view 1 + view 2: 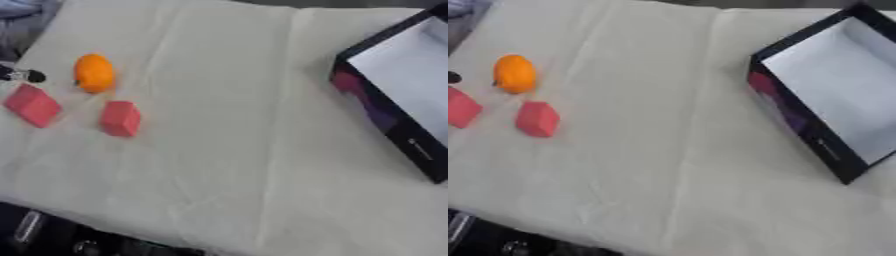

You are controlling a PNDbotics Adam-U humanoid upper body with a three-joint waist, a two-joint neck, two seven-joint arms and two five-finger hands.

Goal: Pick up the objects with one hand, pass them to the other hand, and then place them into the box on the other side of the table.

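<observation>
Orange fruit (94,73) beside two red blocks (120,118); fingers' state cannot be told.

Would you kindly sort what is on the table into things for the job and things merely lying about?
For the job:
- orange round fruit
- two red blocks
- black box with white inside

Lying about:
- cream tablecloth

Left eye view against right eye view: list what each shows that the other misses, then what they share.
Only the left eye view shows the whole far-left red block and a black tip with a pale end at the left edge. Only the right eye view shows the box's far corner and most of its white floor. Both share the orange fruit, the nearer red block and the cream cloth.
</observation>
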